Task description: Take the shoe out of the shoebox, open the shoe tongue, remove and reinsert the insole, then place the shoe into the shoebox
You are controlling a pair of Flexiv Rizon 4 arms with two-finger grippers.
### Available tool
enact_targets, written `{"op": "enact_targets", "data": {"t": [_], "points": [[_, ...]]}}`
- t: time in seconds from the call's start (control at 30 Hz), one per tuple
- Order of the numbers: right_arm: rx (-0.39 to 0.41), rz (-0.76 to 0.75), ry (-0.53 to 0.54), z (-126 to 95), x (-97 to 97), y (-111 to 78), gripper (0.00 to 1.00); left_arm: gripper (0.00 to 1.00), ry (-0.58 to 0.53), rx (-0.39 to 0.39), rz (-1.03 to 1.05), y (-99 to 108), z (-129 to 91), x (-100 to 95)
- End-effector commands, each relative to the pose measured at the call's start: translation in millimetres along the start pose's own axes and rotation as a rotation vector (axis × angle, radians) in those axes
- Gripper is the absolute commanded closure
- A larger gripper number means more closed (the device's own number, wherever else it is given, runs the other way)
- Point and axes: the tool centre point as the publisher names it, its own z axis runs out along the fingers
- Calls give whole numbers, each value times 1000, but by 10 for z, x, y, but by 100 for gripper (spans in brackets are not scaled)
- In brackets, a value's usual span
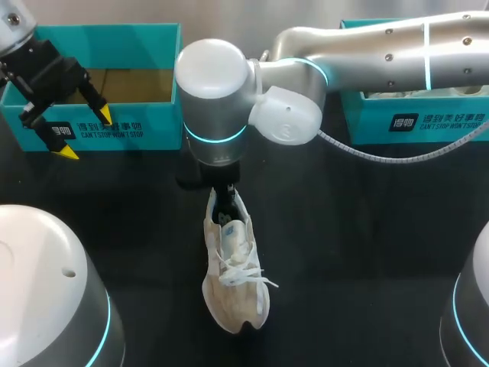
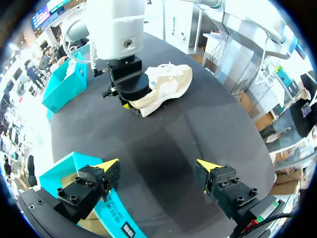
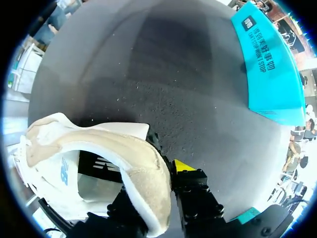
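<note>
A white and beige shoe (image 1: 233,267) lies on the black table at the middle, toe toward the near edge, laces loose. My right arm comes across from the right, and its gripper (image 1: 224,200) stands straight down on the shoe's heel. In the right wrist view the heel collar (image 3: 143,173) sits pinched in that gripper (image 3: 158,171), one finger inside the shoe and the yellow-tipped finger (image 3: 184,166) outside. My left gripper (image 1: 85,134) hangs open and empty over the front wall of the left teal shoebox (image 1: 114,130). From the left wrist the shoe (image 2: 166,84) lies well ahead of the left gripper (image 2: 158,166).
A second teal shoebox (image 1: 416,122) with white contents stands at the back right, partly under my right arm. A grey cable (image 1: 382,157) hangs from that arm in front of this box. Bare black tabletop (image 1: 367,252) surrounds the shoe.
</note>
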Motion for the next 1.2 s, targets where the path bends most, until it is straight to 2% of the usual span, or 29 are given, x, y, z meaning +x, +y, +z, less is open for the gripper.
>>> {"op": "enact_targets", "data": {"t": [0.03,0.27,0.47,0.57,1.2], "points": [[13,-4,-27,-334,18,-99,100,0,0,-2,0,3,-3,7],[86,8,-78,-877,-128,-374,100,0,0,-2,0,3,-3,7],[124,10,-113,-1396,-345,-696,100,0,0,-2,0,3,-3,7],[76,38,-119,-1610,-492,-864,100,0,0,-2,0,3,-3,7],[76,38,-119,-1610,-492,-864,100,0,0,-2,0,3,-3,7]]}}
